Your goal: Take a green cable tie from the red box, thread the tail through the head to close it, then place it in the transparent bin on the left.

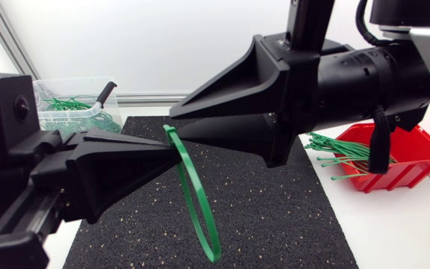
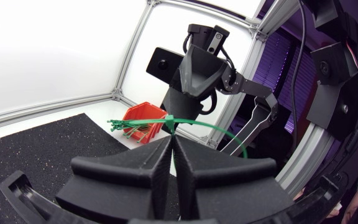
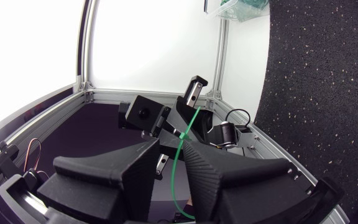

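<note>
A green cable tie, closed into a loop, hangs above the black mat. My left gripper is shut on its upper end; in the left wrist view the tie curves out from the closed fingertips. My right gripper faces it tip to tip, open, with the top of the tie running between its spread fingers. The red box with several green ties stands at the right. The transparent bin at the back left holds more green ties.
Both arms meet over the middle of the mat, well above it. A black clip or handle sticks up from the bin's rim. White table surface lies around the mat on the right, in front of the red box.
</note>
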### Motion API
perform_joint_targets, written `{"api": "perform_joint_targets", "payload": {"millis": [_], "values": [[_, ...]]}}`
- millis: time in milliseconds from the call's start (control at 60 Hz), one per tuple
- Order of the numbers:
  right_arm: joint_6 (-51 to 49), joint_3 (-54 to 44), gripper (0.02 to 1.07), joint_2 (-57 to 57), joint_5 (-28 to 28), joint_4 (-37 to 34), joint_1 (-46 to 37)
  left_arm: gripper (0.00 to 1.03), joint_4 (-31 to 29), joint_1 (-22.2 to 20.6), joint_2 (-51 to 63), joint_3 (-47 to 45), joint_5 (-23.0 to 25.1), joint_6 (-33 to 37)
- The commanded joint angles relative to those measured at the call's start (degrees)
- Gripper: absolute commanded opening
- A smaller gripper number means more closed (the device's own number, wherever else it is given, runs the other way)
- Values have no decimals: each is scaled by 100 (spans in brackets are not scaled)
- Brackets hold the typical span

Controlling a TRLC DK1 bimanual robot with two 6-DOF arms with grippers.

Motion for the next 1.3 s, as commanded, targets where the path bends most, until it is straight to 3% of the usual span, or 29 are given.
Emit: {"api": "perform_joint_targets", "payload": {"millis": [0,383,500,733,933,1283], "values": [[38,-140,41,-143,37,54,-51,8,72,64,24,-158,45,253],[-823,-96,41,33,46,37,-552,8,28,205,218,-166,45,1158],[-1184,45,41,420,-516,-104,-807,8,2,187,226,-158,1,1439],[-1588,150,41,868,-947,116,-992,8,-95,-24,306,-122,-394,2151],[-1720,300,41,1026,-1255,116,-974,8,-86,-542,341,-237,-1080,2749],[-2036,265,41,1114,-1334,37,-763,8,-95,-534,402,-158,-1168,2907]]}}
